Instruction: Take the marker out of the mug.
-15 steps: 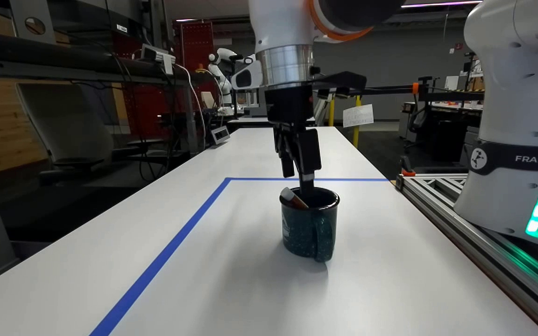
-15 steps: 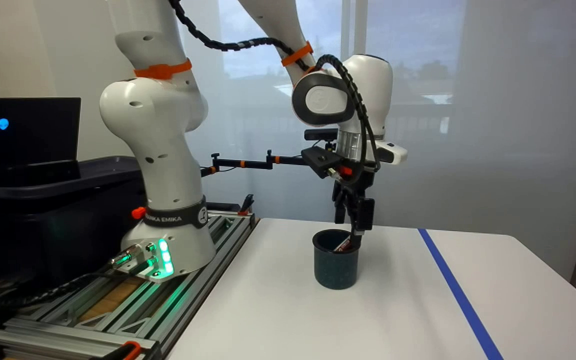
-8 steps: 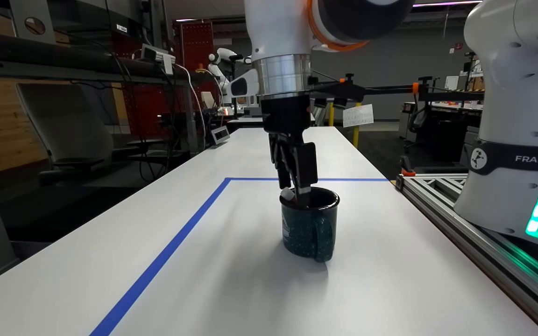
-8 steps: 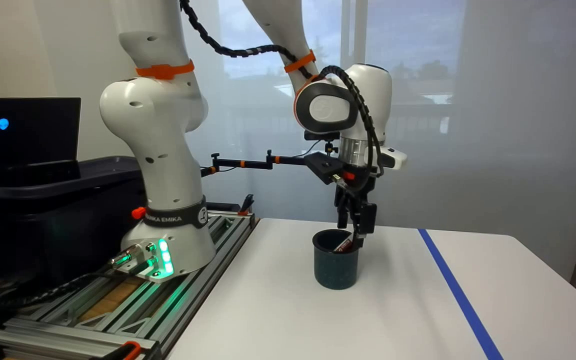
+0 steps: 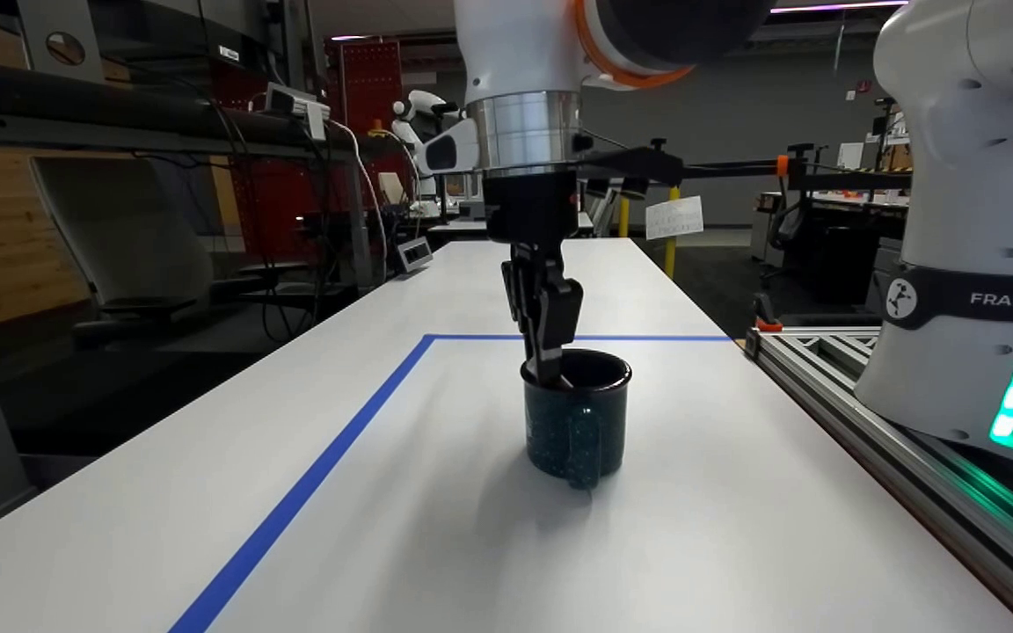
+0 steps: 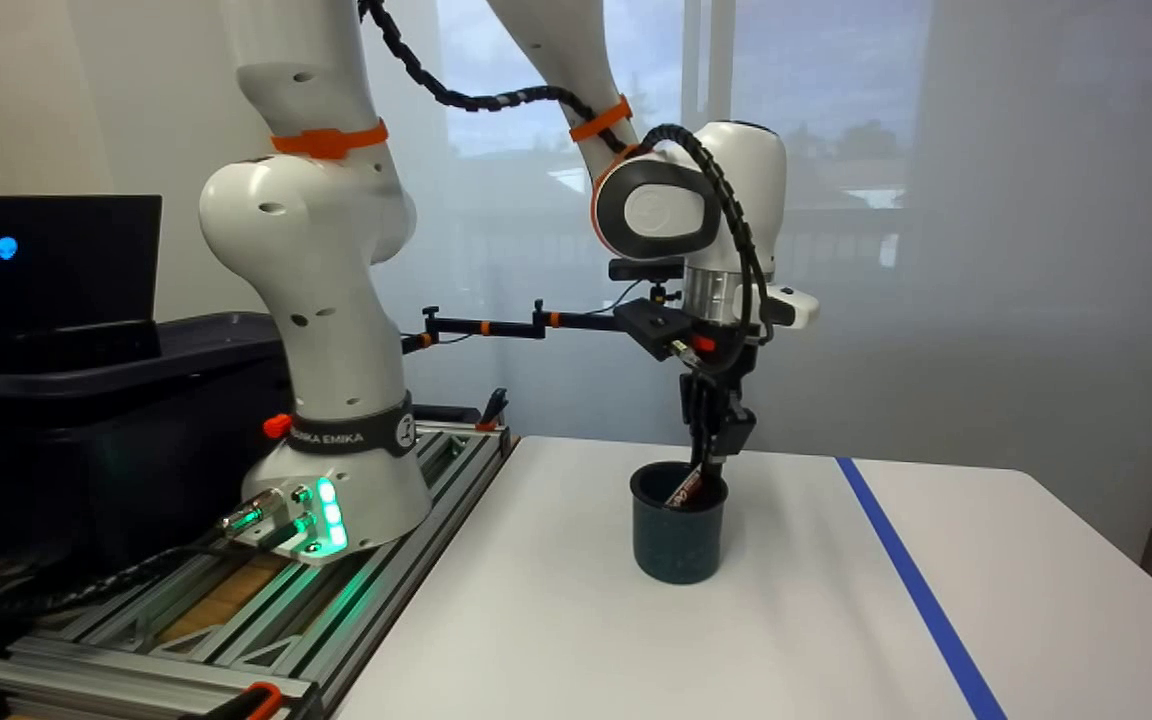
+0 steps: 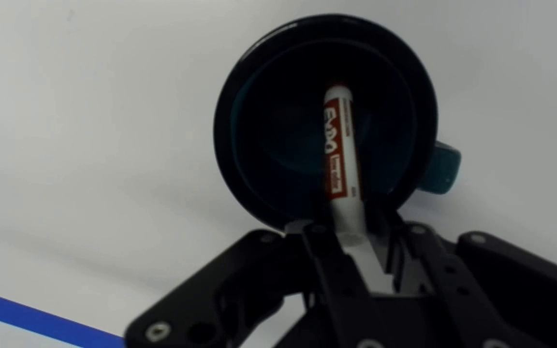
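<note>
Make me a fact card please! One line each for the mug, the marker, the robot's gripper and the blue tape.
mug: dark teal, standing on the white table
marker: white and red, EXPO written on it, leaning inside the mug
gripper: looks closed around the marker's upper end, at the mug's mouth
blue tape: on the table, apart from the mug

"EXPO" on the marker [image 7: 342, 154], "FRANKA" and "EMIKA" on the robot's black base band [image 5: 990, 299]

The marker [image 7: 342, 145], white with a red label, leans inside the mug [image 6: 678, 540], white end clasped in my jaws. Speckled teal, the mug stands upright, nearer the worktop [image 5: 753, 527] edge on my side.
</note>
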